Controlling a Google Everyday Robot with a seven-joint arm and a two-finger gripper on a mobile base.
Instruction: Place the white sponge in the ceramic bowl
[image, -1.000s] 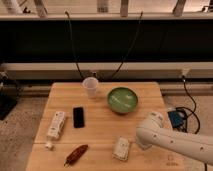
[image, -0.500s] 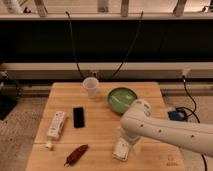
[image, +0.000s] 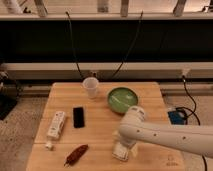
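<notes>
End effector (image: 121, 142) — over white sponge (image: 120, 151)

Nothing readable anywhere that I can make out, no labels, brands or numbers on the table stuff. My gripper (image: 125, 145) is down at the white sponge (image: 121, 151), no markings there either.

Single view: high, front-facing, looking down over whole table (image: 100, 150) (claw (image: 122, 149) near bottom edge).

Wooden table (image: 60, 95) before dark wall panel (image: 105, 40), speckled floor (image: 20, 130)
</notes>
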